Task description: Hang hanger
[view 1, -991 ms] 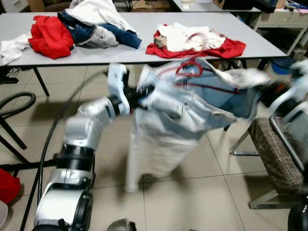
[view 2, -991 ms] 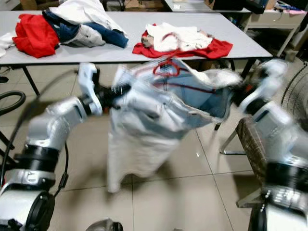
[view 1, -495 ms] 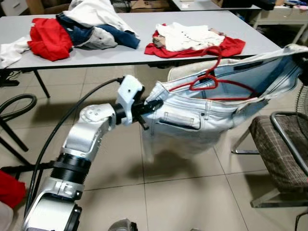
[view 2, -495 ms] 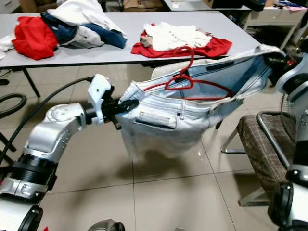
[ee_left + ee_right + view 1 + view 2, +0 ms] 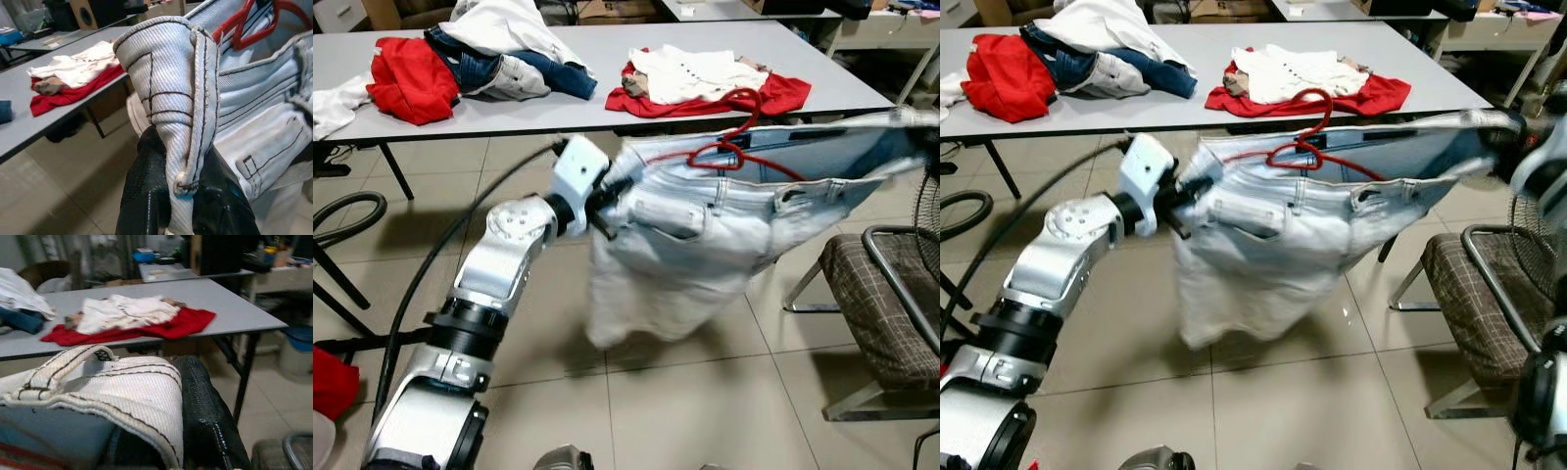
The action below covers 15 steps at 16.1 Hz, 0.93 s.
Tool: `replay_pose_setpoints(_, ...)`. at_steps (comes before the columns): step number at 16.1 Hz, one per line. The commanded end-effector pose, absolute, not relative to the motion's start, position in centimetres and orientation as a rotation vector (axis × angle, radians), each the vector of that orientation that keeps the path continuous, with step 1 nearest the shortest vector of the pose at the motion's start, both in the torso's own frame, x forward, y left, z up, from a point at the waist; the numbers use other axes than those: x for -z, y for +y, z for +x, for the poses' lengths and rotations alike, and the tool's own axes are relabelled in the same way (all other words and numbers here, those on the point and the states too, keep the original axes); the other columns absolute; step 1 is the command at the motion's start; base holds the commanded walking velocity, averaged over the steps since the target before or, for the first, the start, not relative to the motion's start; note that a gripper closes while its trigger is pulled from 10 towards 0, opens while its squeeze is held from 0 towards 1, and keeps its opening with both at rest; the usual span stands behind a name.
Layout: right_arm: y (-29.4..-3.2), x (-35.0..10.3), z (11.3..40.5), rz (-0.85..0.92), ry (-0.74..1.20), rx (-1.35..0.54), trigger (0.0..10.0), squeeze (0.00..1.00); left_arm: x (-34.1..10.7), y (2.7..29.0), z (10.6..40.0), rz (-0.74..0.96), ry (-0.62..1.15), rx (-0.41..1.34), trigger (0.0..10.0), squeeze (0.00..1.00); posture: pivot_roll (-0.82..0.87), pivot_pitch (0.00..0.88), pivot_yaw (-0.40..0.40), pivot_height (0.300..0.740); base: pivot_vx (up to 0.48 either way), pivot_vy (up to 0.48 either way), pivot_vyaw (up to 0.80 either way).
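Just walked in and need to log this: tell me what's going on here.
The robot is holding a pair of light blue jeans stretched between its two arms, above the tiled floor and in front of a grey table. The left gripper is clamped on one end of the waistband, the right gripper on the other. A red hanger sits in the open waist. Piles of clothes lie on the table behind.

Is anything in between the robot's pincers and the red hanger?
Yes, the jeans. The hanger sits inside their waistband, and the left pincer and right pincer each clamp the denim at an end, not the hanger.
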State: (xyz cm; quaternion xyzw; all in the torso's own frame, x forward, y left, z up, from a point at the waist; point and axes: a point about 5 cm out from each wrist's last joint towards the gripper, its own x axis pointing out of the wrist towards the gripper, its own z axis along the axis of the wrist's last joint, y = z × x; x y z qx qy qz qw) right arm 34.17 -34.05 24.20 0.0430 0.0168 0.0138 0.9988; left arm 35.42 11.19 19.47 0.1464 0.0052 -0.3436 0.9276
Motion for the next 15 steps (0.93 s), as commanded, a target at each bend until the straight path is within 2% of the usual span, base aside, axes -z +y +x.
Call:
replay_pose_setpoints(1, -34.5, -24.8, 33.6, 0.08, -0.07, 0.07, 0.0, 0.0, -20.4, 12.9, 35.8, 0.255, -0.009, 0.585, 0.0, 0.0, -0.14, 0.011, 0.023, 0.74, 0.0, 0.0, 0.0)
replay_pose_setpoints(2, -33.8, -24.3, 33.7, 0.088, -0.09, 0.077, 0.0, 0.0, -20.6, 12.6, 35.7, 0.214, -0.02, 0.589, 0.0, 0.0, -0.13, 0.011, 0.02, 0.74, 0.0, 0.0, 0.0)
replay_pose_setpoints(3, -31.5, -22.9, 33.8, 0.094, -0.153, 0.106, 0.0, 0.0, -21.0, 11.9, 35.5, 0.113, -0.047, 0.591, 0.0, 0.0, -0.13, 0.012, 0.02, 0.74, 0.0, 0.0, 0.0)
replay_pose_setpoints(6, -28.0, -21.6, 33.8, 0.097, -0.221, 0.132, 0.0, 0.0, -21.1, 11.0, 35.6, 0.03, -0.066, 0.58, 0.0, 0.0, -0.13, 0.013, 0.024, 0.74, 0.0, 0.0, 0.0)
replay_pose_setpoints(7, -27.0, -21.3, 33.8, 0.073, -0.235, 0.13, 0.0, 0.0, -21.1, 10.6, 35.6, 0.0, -0.067, 0.583, 0.0, 0.0, -0.13, 0.014, 0.025, 0.74, 0.0, 0.0, 0.0)
replay_pose_setpoints(10, -21.9, -19.6, 34.0, -0.015, -0.259, 0.052, 0.0, 0.0, -22.3, 8.7, 35.2, -0.16, -0.094, 0.658, 0.0, 0.0, -0.13, 0.016, 0.032, 0.74, 0.0, 0.0, 0.0)
replay_pose_setpoints(12, -19.9, -19.5, 33.7, -0.083, -0.285, -0.027, 0.0, 0.0, -23.0, 8.4, 35.1, -0.258, -0.109, 0.692, 0.0, 0.0, -0.13, 0.009, 0.028, 0.74, 0.0, 0.0, 0.0)
replay_pose_setpoints(15, -18.8, -19.5, 33.4, -0.134, -0.319, -0.087, 0.0, 0.0, -24.1, 8.6, 35.0, -0.358, -0.135, 0.704, 0.0, 0.0, -0.13, 0.006, 0.025, 0.74, 0.0, 0.0, 0.0)
